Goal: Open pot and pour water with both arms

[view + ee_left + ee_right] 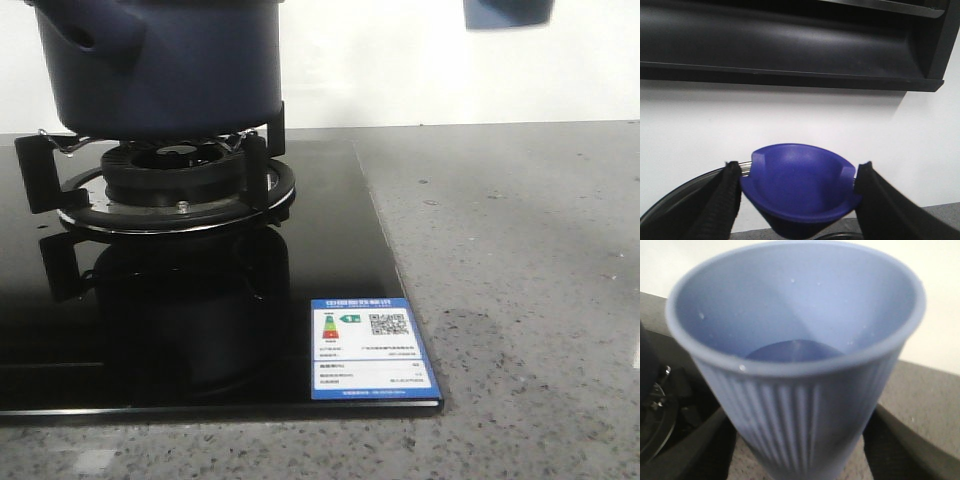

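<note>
My left end effector (797,200) clamps the lid's blue knob (800,185); my right end effector (800,440) grips the ribbed cup (795,365). The pot (160,65) sits on the burner (175,185).

Black tool fingers (722,205) with ribbed inner pads

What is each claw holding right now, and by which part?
Left claw grips the lid by its blue knob. Right claw grips the cup around its ribbed lower wall.
</note>
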Robot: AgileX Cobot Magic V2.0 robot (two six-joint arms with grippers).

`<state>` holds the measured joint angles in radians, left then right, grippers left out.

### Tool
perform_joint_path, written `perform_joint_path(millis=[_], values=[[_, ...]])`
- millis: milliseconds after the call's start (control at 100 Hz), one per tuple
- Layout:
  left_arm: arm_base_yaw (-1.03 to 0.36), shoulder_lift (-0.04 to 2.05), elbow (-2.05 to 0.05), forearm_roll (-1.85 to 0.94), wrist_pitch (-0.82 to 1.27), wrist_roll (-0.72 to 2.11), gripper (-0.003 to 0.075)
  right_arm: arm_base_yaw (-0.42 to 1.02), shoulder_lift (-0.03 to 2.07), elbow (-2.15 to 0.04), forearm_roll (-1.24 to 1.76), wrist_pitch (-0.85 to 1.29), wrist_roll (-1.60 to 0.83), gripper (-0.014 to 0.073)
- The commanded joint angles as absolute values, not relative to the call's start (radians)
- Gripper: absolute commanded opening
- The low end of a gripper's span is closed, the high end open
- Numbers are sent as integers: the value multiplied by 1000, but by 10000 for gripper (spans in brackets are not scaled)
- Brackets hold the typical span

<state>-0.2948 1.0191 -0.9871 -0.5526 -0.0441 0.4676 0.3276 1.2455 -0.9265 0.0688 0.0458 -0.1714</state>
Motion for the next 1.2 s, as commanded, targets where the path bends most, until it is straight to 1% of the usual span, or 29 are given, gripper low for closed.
perform_joint_path(millis=[0,160,430,660,910,1190], values=[[-291,996,-1027,-552,-144,469,377,342,1240,-1036,8,48,-180,269],[-291,996,-1027,-552,-144,469,377,382,1318,-1188,-51,209,-180,269],[-291,996,-1027,-552,-144,469,377,500,1442,-1388,-233,342,-180,269],[-291,996,-1027,-552,-144,469,377,591,1529,-1501,-408,437,-180,269],[-291,996,-1027,-552,-141,469,377,666,1561,-1517,-709,439,-180,269],[-291,996,-1027,-552,-140,469,377,673,1564,-1517,-947,363,-180,269]])
